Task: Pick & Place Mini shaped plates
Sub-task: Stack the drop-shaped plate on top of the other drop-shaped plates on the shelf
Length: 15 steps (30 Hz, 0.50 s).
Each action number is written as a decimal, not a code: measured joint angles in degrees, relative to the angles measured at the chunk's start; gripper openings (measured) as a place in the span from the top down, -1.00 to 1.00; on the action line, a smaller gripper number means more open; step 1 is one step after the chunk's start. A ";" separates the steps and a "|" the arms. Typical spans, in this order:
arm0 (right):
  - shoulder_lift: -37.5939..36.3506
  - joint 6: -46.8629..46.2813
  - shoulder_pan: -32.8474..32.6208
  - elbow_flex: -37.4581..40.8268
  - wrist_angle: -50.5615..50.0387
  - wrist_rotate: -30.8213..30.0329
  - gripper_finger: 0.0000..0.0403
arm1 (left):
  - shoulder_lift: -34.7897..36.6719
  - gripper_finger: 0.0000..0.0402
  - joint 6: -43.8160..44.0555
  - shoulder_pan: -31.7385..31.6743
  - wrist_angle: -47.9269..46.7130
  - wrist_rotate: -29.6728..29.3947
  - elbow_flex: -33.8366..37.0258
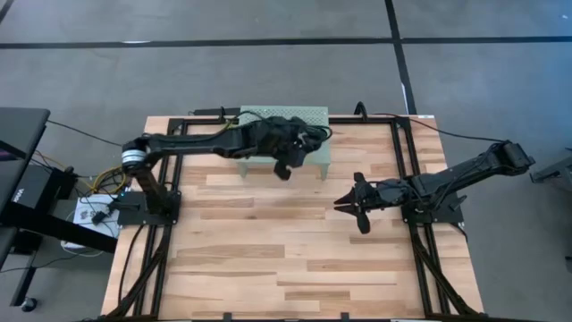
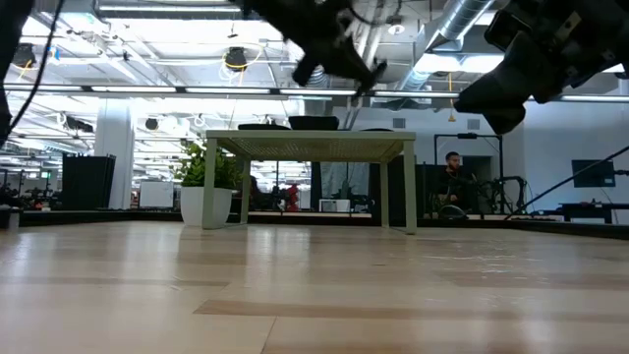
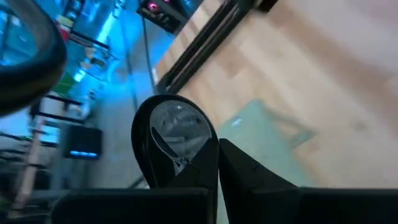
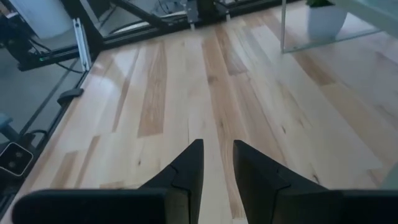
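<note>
One mini shaped plate (image 3: 177, 134), a small glossy black roundish dish, shows in the left wrist view between the fingers of my left gripper (image 3: 214, 180). My left gripper (image 1: 285, 166) hangs in the air at the near edge of the mint-green perforated stand (image 1: 295, 116), and shows high up in the low view (image 2: 339, 57). Other plates are in view on top of the stand. My right gripper (image 4: 216, 155) waits above bare wood on the table's right half (image 1: 356, 204), its fingers a narrow gap apart and touching nothing. My left gripper pinches the black dish between its two fingers by a part of its rim (image 3: 189, 168). The dish stands on edge beyond the fingers with its hollow face toward the camera. It is lifted clear of the stand and the table.
The green stand (image 2: 314, 146) stands on four legs at the middle of the table's far edge. Black rails (image 1: 407, 170) run along the table's left and right sides. Bare wooden boards (image 1: 268, 250) fill the middle and near part. A person (image 2: 452, 167) sits far back in the room.
</note>
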State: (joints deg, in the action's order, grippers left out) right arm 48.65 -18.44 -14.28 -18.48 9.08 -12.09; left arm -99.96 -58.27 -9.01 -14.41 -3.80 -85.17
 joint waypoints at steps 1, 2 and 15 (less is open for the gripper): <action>0.02 0.19 -0.05 0.02 -0.03 0.01 0.60 | -1.08 0.97 -2.11 -0.94 1.71 0.07 0.00; 0.06 0.44 -0.05 0.02 0.23 0.01 0.60 | -2.06 0.97 -4.31 -1.71 3.70 0.29 0.00; 0.04 0.99 -0.03 0.00 -0.04 0.03 0.60 | -7.79 0.96 -17.00 -6.53 7.98 0.60 0.00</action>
State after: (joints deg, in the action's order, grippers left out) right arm 48.69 -17.45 -14.31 -18.48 9.04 -12.05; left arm -107.76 -75.27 -15.54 -6.43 -3.20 -85.17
